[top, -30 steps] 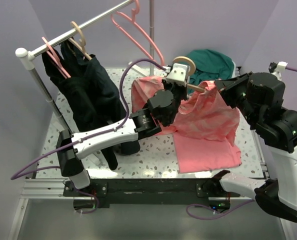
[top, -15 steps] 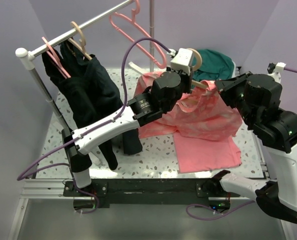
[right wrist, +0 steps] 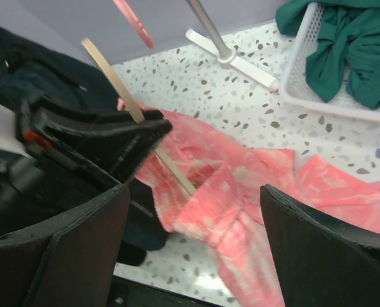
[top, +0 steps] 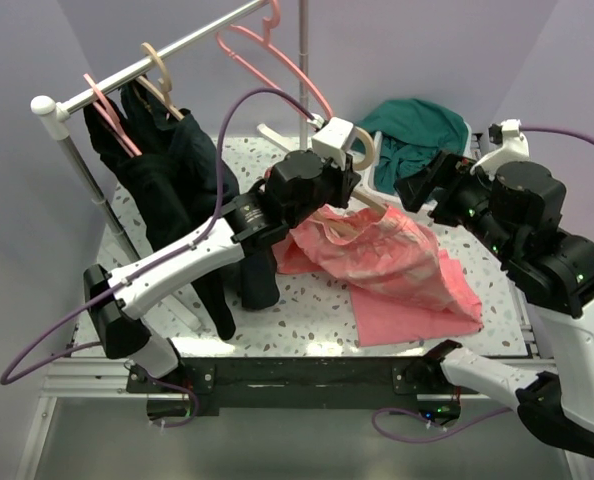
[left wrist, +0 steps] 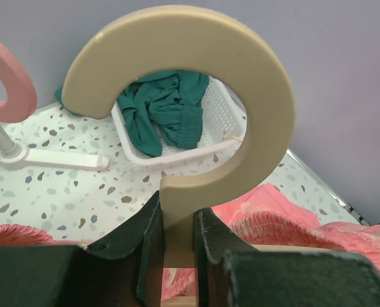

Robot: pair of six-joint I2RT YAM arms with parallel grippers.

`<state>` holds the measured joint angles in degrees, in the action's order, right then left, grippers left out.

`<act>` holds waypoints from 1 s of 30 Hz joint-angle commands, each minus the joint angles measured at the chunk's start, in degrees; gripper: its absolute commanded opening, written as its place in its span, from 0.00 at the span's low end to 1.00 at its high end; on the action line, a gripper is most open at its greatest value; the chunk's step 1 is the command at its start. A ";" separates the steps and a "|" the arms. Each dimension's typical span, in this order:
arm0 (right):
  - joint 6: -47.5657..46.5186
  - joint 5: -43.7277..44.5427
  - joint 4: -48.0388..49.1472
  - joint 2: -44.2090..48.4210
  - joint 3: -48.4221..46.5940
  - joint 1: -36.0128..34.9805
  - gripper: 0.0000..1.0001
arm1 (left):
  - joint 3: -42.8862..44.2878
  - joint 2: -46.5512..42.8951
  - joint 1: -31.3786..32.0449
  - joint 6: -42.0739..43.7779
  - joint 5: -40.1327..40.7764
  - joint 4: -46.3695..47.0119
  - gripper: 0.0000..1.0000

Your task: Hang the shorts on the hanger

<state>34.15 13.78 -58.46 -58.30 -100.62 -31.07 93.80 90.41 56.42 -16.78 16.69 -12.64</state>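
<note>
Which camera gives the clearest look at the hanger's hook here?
Left wrist view: the hanger's hook fills the frame, its neck clamped in the left gripper. The top view shows it small, partly hidden behind that wrist. The right wrist view shows the hook only edge-on, as a tan strip above the left gripper.
</note>
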 commanded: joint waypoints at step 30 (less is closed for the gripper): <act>-27.56 -23.98 -5.44 3.99 13.69 -0.04 0.56 | 2.70 -5.42 0.09 6.49 -6.05 2.19 0.00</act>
<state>8.73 -8.45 -62.67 -53.21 -87.22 -31.07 93.14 84.86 56.42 -11.25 10.66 -14.61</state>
